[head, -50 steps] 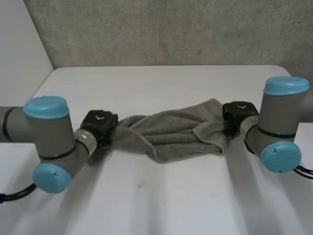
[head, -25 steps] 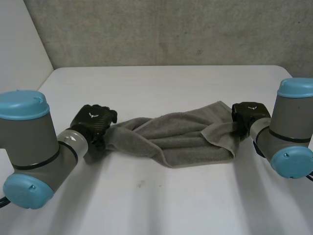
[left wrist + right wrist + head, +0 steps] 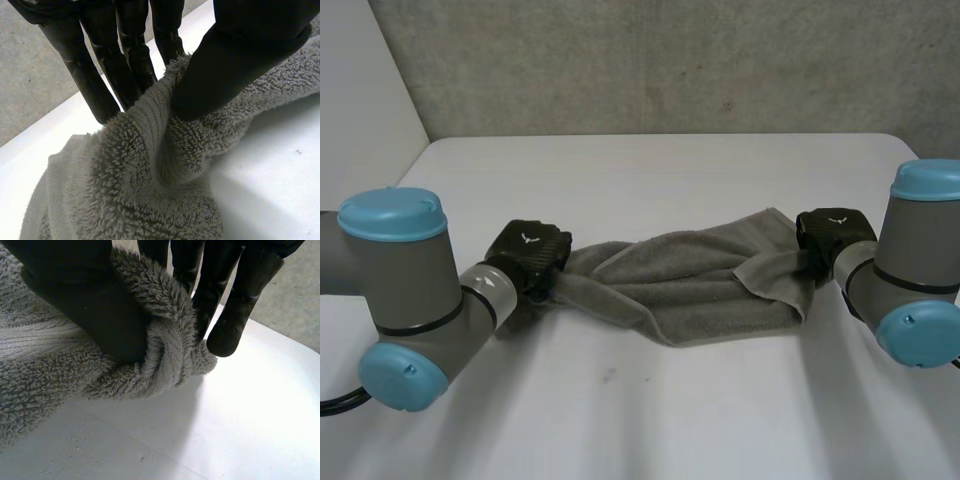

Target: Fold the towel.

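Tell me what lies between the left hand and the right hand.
In the head view the grey towel spans the gap, bunched and twisted, one end pinched by the left hand, the other by the right hand.

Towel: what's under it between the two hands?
Where the left hand and right hand pinch the towel ends, bare white table shows underneath. What's beneath the bunched middle is covered.

Grey towel (image 3: 690,280) bunched, stretched across white table.
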Available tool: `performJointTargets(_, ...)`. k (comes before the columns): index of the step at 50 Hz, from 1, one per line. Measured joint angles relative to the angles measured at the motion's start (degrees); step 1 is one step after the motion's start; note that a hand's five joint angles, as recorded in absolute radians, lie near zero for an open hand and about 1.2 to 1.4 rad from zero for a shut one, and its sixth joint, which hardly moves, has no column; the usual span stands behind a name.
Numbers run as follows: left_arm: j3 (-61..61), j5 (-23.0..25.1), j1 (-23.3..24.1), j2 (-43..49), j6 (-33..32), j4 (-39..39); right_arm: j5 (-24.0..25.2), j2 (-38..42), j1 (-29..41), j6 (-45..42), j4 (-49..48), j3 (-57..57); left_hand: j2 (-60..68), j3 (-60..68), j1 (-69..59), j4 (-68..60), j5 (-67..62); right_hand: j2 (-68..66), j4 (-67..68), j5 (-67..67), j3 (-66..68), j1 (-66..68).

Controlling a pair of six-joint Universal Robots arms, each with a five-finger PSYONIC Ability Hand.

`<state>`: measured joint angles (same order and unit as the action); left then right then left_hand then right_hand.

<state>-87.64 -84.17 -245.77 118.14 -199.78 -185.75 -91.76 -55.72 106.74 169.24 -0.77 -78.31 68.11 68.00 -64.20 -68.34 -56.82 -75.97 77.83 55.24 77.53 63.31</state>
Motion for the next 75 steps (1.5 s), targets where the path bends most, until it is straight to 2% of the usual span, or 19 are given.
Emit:
performJointTargets(5,0.2,0.1,-0.1,-0.2,0.0,0.0,0.1,-0.3,-0.6,0.3,0.4,0.3,0.8,0.9,-0.5,-1.0,-0.7,0.3,-1.8,0.0,-1.5,0.0)
performJointTargets(7,0.2,0.1,-0.1,-0.6,0.0,0.0,0.1,-0.6,-1.0,0.5,0.7,0.5,0.9,1.0,-0.5,-1.1,-0.7,8.2,-10.5,-2.6,-10.2,-2.1)
performJointTargets(8,0.3,0.1,-0.1,-1.1,0.0,0.0,0.1,-1.0,-1.5,0.6,1.1,0.7,1.0,1.1,-0.5,-1.2,-0.9,22.2,-22.8,-13.8,-23.7,-12.8)
performJointTargets(12,0.3,0.0,0.0,-3.3,0.2,0.2,0.6,-2.1,-2.8,0.8,3.0,1.0,1.0,1.3,-0.5,-1.2,-0.9,54.9,-55.0,-44.2,-55.1,-41.5)
performJointTargets(15,0.0,-0.1,0.1,-7.3,0.5,0.4,2.1,-4.3,-4.4,0.6,6.0,1.4,1.1,1.4,-0.5,-1.3,-0.9,55.6,-56.6,-45.6,-56.7,-42.7)
performJointTargets(16,-0.1,-0.1,0.1,-8.4,0.6,0.4,2.7,-5.2,-4.8,0.5,6.9,1.4,1.1,1.4,-0.5,-1.3,-0.9,60.8,-63.4,-50.4,-64.1,-47.2)
performJointTargets(25,-0.5,-0.1,0.6,-15.2,1.6,0.7,8.9,-12.6,-6.0,-5.3,10.3,-0.1,1.1,1.5,-0.6,-1.4,-0.9,60.8,-63.4,-50.4,-64.1,-47.2)
performJointTargets(26,-0.5,-0.1,0.7,-16.1,2.1,0.7,11.4,-14.9,-5.9,-9.6,10.5,-1.8,1.1,1.5,-0.6,-1.4,-0.9,60.8,-63.4,-50.4,-64.1,-47.2)
performJointTargets(33,-0.5,-0.1,0.7,-17.2,3.3,0.8,17.7,-20.0,-5.3,-23.7,10.1,-9.3,1.1,1.5,-0.6,-1.4,-0.9,60.8,-63.4,-50.4,-64.1,-47.2)
performJointTargets(41,-1.3,-0.1,0.3,-16.8,3.6,0.8,25.6,-20.8,-4.4,-36.7,7.6,-17.9,1.1,1.5,-0.6,-1.4,-0.9,60.7,-63.4,-50.6,-64.1,-47.2)
performJointTargets(43,-1.7,-0.1,0.1,-16.6,3.6,0.8,29.2,-19.9,-3.9,-40.8,6.5,-19.4,1.1,1.5,-0.6,-1.4,-0.9,60.7,-63.4,-50.6,-64.1,-47.2)
performJointTargets(48,-2.3,-0.1,0.0,-16.1,3.6,0.8,34.0,-16.2,-3.5,-47.9,4.6,-20.3,1.1,1.5,-0.6,-1.4,-0.9,60.7,-63.4,-50.6,-64.0,-47.2)
performJointTargets(54,-3.0,0.0,-0.2,-16.0,3.6,0.8,35.3,-10.7,-3.4,-55.9,3.1,-19.2,1.1,1.5,-0.6,-1.4,-0.9,60.6,-62.8,-49.8,-62.8,-47.0)
performJointTargets(60,-3.3,0.0,-0.3,-16.0,3.5,0.7,34.8,-7.3,-3.5,-59.4,0.7,-18.2,1.1,1.5,-0.6,-1.4,-0.9,55.5,-56.3,-44.0,-55.8,-41.9)
performJointTargets(62,-3.4,0.0,-0.3,-15.9,3.5,0.7,34.6,-6.5,-3.5,-59.8,-0.6,-18.1,1.1,1.5,-0.6,-1.4,-0.9,49.7,-51.3,-39.5,-50.3,-36.0)
performJointTargets(64,-3.5,0.0,-0.4,-15.9,3.5,0.7,34.4,-6.1,-3.6,-59.9,-2.2,-18.0,1.1,1.5,-0.6,-1.4,-0.9,37.0,-39.8,-28.7,-38.3,-24.1)
performJointTargets(67,-3.6,0.0,-0.5,-15.9,3.5,0.7,34.1,-6.1,-3.6,-59.5,-4.9,-18.0,1.1,1.5,-0.6,-1.4,-0.9,11.8,-14.1,-3.6,-13.8,-0.6)
performJointTargets(70,-3.6,0.0,-0.6,-15.9,3.5,0.7,33.7,-6.5,-3.6,-58.9,-7.3,-18.1,1.1,1.5,-0.6,-1.4,-0.9,1.3,-3.1,1.8,-3.1,0.5)
performJointTargets(75,-3.6,-0.1,-0.8,-16.0,3.5,0.8,31.8,-9.5,-3.6,-56.0,-11.0,-18.1,1.1,1.5,-0.6,-1.4,-0.9,0.8,-0.3,1.8,-1.1,0.6)
